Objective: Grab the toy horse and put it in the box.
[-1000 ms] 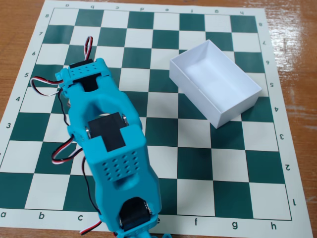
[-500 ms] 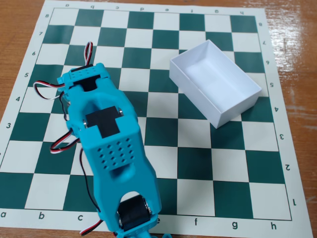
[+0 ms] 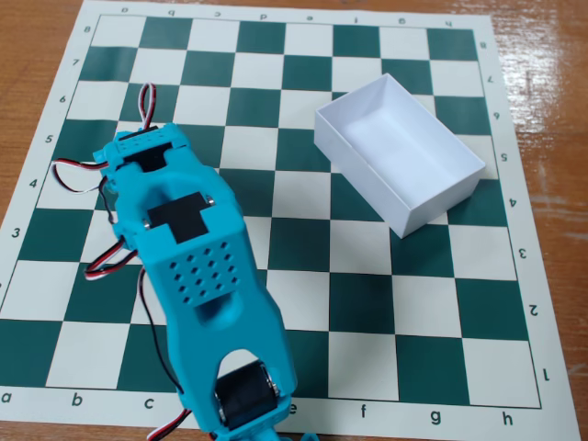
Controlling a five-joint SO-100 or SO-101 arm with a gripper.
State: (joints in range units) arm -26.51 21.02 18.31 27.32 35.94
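Observation:
The white box (image 3: pixel 400 152) sits open on the right part of the chessboard, and nothing shows inside it. The toy horse is hidden from this fixed view. My teal arm (image 3: pixel 188 266) reaches from the bottom edge up over the left half of the board. Its wrist end (image 3: pixel 142 152) is near the rank 5 squares. The gripper's fingers lie beneath the wrist housing and do not show, so I cannot say whether they are open, shut, or holding something.
A green-and-white chessboard mat (image 3: pixel 303 248) covers a wooden table (image 3: pixel 551 83). Red, white and black servo wires (image 3: pixel 78 170) loop out to the left of the arm.
The arm's wrist end has swung a little to the left and its upper link has tipped further forward. The box has not moved.

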